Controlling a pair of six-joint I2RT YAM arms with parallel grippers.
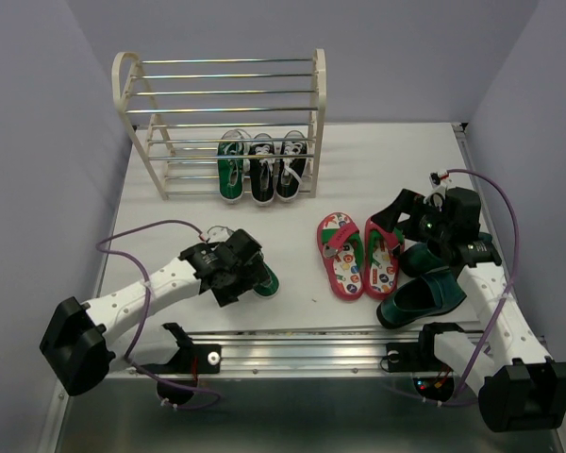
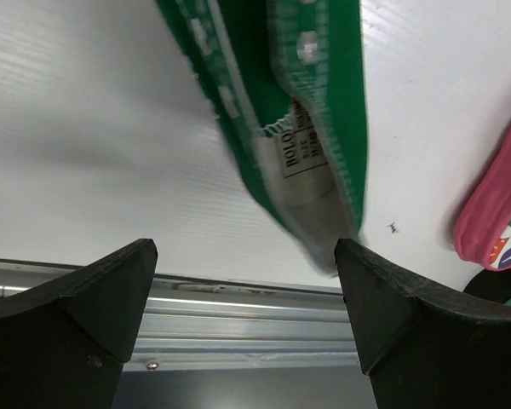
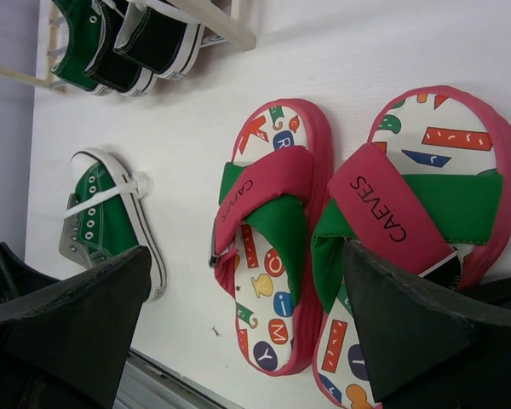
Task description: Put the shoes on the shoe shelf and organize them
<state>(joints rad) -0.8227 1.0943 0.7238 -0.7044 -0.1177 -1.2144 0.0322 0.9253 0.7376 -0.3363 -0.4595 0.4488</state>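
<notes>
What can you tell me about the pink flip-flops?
The two pink flip-flops lie flat, side by side and touching, on the white table. Their white footbeds face up, printed with colourful letters and shapes, rimmed in pink. Each has crossed pink and green soft-looking straps; the pink reads CAEVES. The open right hand hovers over them.

Sneakers (image 1: 262, 170) on shelf (image 1: 320, 102), seemingly lowest tier; flip-flops (image 1: 347, 257) before it
</notes>
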